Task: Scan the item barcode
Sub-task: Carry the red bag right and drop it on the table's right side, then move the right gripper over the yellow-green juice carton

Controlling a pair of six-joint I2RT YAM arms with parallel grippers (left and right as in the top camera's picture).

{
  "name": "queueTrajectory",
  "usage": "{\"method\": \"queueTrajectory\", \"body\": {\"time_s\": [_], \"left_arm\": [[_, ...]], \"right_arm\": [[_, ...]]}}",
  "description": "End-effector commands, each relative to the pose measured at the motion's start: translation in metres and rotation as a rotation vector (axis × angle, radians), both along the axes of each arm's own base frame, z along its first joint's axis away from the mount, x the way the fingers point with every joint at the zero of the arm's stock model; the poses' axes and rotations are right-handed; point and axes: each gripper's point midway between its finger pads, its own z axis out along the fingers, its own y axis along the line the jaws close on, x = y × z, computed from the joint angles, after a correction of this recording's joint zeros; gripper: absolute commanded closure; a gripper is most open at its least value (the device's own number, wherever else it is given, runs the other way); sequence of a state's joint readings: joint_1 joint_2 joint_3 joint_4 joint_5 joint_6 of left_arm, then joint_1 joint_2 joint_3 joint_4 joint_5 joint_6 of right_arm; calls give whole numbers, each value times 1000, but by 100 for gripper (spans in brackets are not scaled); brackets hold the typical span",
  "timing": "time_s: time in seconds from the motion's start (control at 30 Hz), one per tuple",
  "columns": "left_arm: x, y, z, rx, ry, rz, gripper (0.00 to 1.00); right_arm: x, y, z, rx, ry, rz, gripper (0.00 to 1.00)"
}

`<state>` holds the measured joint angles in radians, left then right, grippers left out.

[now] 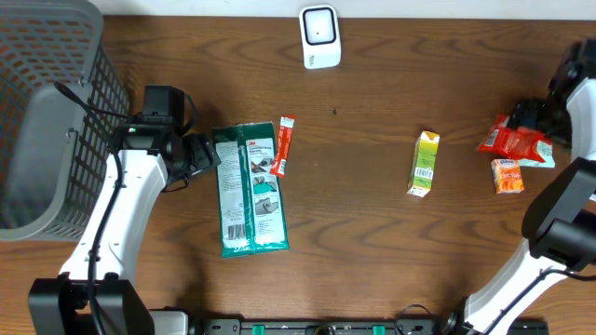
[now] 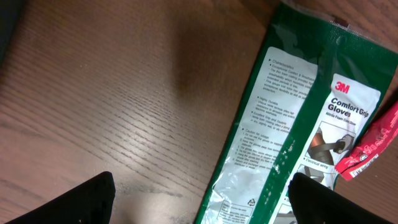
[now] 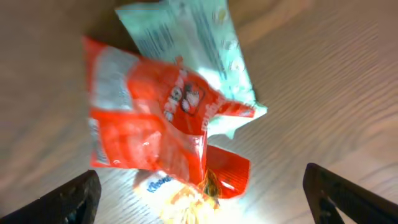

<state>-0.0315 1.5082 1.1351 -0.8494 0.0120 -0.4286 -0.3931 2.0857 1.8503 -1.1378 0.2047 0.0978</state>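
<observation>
Left gripper (image 1: 209,154) has its jaws spread wide with nothing in them, and right in front of the fingertips is the green gloves pack (image 1: 250,191). In the wrist view the pack's edge runs diagonally between the two fingers. The pack lies flat on the table (image 1: 372,251) with its long axis running near-to-far, so it sits crosswise to the way the left arm reaches in, and the jaws face its upper left corner. A little red stick sachet (image 1: 283,145) sits against the right side of the pack. The right gripper (image 3: 202,198) is also wide open, hovering over a red snack bag (image 3: 155,124) that lies on a teal packet (image 3: 199,43), not pinched by anything. The scanner (image 1: 319,37) stands at the far edge, around the middle. My guess is that the green-yellow box goes next; the right arm is way nearer, and it would have to grab the box and swing it up and left towards the scanner. I can see a barcode from here.
</observation>
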Motion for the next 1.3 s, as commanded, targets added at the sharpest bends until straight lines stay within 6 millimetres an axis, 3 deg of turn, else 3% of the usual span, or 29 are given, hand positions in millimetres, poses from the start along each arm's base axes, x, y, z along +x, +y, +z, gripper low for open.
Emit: {"method": "queueTrajectory", "body": {"time_s": [0.0, 0.17, 0.27, 0.33, 0.53, 0.87, 1.1, 1.27], "left_arm": [[2, 3, 3, 15, -6, -3, 10], [2, 3, 3, 15, -6, -3, 10], [2, 3, 3, 15, -6, -3, 10], [2, 3, 3, 15, -6, -3, 10], [2, 3, 3, 15, -6, -3, 10], [2, 3, 3, 15, -6, -3, 10], [2, 3, 3, 15, -6, -3, 10], [2, 3, 3, 15, -6, -3, 10]], "right_arm": [[20, 17, 71, -13, -167, 43, 1], [33, 71, 109, 222, -340, 115, 1], [29, 108, 115, 416, -361, 165, 1], [20, 122, 112, 492, -326, 167, 4], [-2, 146, 79, 543, -182, 164, 10], [-19, 205, 0, 565, -28, 243, 12], [-34, 207, -53, 367, 54, 197, 11], [-28, 216, -68, 306, 22, 247, 10]]}}
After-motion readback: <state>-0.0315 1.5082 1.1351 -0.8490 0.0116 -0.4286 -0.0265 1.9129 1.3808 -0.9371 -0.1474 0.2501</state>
